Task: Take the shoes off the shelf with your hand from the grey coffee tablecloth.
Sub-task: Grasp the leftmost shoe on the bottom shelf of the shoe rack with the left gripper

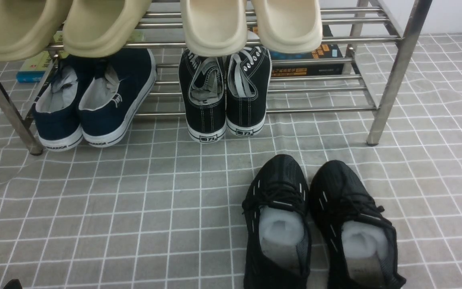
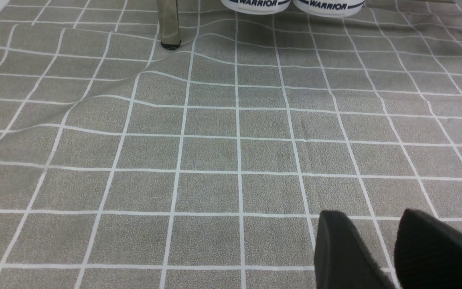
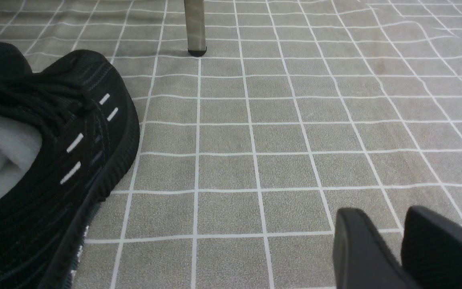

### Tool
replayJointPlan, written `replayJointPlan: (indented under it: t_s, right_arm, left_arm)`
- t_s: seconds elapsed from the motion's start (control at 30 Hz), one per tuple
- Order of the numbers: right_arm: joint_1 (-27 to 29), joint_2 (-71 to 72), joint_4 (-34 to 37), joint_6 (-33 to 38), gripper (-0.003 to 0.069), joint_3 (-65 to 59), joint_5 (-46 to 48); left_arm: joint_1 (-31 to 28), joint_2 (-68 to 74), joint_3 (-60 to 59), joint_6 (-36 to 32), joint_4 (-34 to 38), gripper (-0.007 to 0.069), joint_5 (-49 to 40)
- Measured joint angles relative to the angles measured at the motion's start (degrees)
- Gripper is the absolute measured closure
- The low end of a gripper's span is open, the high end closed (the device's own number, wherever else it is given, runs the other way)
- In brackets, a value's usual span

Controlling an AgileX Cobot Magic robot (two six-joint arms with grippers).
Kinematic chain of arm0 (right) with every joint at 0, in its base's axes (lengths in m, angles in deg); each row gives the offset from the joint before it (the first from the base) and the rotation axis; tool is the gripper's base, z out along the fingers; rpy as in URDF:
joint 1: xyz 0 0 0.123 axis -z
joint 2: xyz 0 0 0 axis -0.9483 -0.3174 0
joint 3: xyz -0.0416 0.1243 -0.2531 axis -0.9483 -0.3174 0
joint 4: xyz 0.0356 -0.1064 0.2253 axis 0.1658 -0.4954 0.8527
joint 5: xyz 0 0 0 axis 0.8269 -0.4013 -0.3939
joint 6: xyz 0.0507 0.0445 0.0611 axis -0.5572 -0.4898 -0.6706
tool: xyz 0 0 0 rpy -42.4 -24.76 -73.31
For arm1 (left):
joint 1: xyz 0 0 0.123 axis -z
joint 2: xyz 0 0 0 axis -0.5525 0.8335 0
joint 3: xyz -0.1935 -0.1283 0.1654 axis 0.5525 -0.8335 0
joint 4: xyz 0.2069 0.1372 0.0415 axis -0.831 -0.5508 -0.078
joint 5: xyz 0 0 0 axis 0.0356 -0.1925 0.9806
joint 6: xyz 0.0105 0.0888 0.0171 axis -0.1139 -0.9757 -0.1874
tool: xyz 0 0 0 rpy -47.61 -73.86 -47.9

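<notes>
On my front view, one pair of navy-blue canvas slip-ons (image 1: 134, 76), white rubber soles, pale lining, heels toward me, set side by side on the lower tier of the shelf (image 1: 391, 76), near its left end; "WARRIOR" lettered on the heels. Item: the shelf itself, silvery steel tubes, slanted legs, standing on the grey coffee tablecloth (image 1: 167, 192), which is gridded in white and lightly wrinkled. Same lower tier, to the right of the slip-ons: one pair of black lace-up canvas sneakers (image 1: 206, 114), white laces, heels toward me. Upper tier: olive-beige clogs (image 1: 22, 30) at left, cream clogs (image 1: 215, 28) beside them. Behind the sneakers, partly hidden, a dark box (image 1: 319, 68). On the cloth in front of the shelf, right of centre, one pair of black mesh trainers (image 1: 279, 188), toes toward the shelf, pale stuffing inside. My left gripper (image 2: 375, 220): fingertips a little apart, gripping nothing, over the cloth. My right gripper (image 3: 385, 216): fingertips likewise slightly apart, nothing between them, the trainers near it in its wrist view.
</notes>
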Motion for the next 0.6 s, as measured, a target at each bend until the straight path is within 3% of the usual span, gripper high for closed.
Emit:
replayJointPlan:
  t_s: [0.3, 0.5, 0.57, 0.6]
  right_arm:
    - [0.0, 0.0, 0.0, 0.0, 0.0451, 0.0, 0.0]
    - [0.0, 0.0, -0.04, 0.0, 0.0442, 0.0, 0.0]
    - [0.0, 0.0, -0.04, 0.0, 0.044, 0.0, 0.0]
    - [0.0, 0.0, -0.04, 0.0, 0.0439, 0.0, 0.0]
  left_arm:
    - [0.0, 0.0, -0.18, 26.8, 31.24, 0.0384, 0.96]
    - [0.0, 0.0, -0.25, 28.94, 33.8, 0.0384, 8.42]
    - [0.0, 0.0, -0.31, 27.56, 32.17, 0.0394, 13.05]
    - [0.0, 0.16, -0.31, 26.72, 31.42, 0.0419, 20.67]
